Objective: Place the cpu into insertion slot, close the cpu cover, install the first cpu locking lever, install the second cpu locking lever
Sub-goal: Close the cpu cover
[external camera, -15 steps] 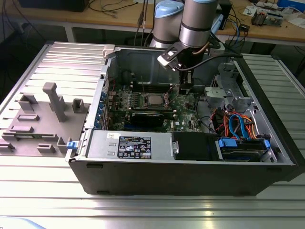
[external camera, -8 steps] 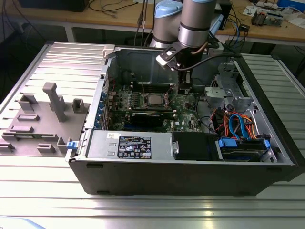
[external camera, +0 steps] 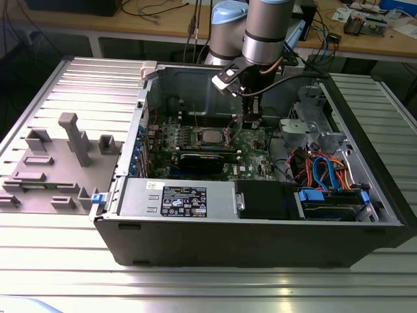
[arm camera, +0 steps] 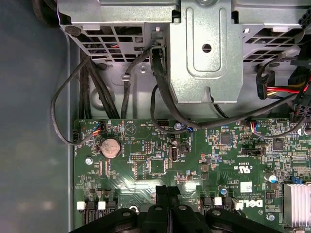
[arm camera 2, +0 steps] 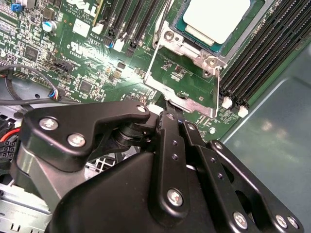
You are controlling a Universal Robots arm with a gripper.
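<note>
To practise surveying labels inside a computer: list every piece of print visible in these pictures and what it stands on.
Black label on the silver metal housing, exterior view: white print, too small to read.
Small white sticker beside it: too small to read.
Motherboard, both wrist views: white silkscreen maker's mark and codes; the rest too small to read.
White board sticker, first wrist view: blurred.
cpu face: no print visible.

Pale cpu (arm camera 2: 216,18) in the silver-rimmed insertion slot (arm camera 2: 193,48) — gripper (arm camera 2: 176,117), tips together, just beside
</note>
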